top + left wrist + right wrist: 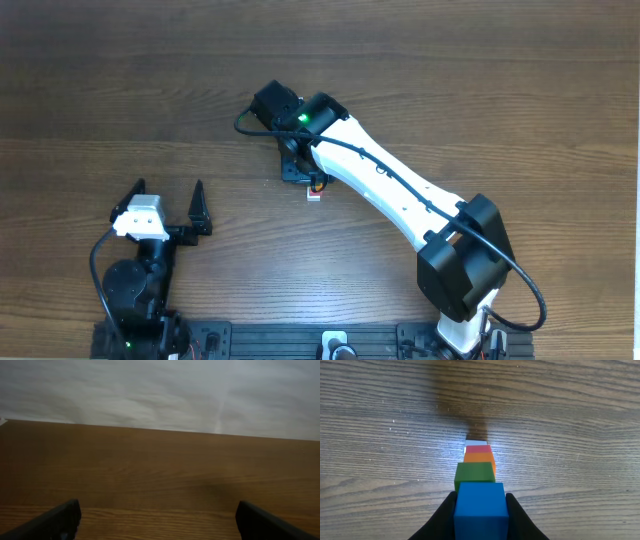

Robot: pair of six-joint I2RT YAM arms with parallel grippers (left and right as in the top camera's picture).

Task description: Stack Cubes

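A column of cubes stands on the wooden table (380,435). Seen from above in the right wrist view it reads white (475,442), red (477,449), orange (480,456) and green (475,472). My right gripper (481,499) is shut on a blue cube (481,510) held directly over the green one; I cannot tell whether they touch. In the top view the right gripper (298,165) is at the table's middle, with the stack (315,190) peeking out beside the arm. My left gripper (168,190) stands open and holds nothing near the front left.
The left wrist view has bare wood (160,475) ahead of the left gripper (159,515) and a pale wall behind it. The right arm's white link (390,195) runs diagonally over the table's centre-right.
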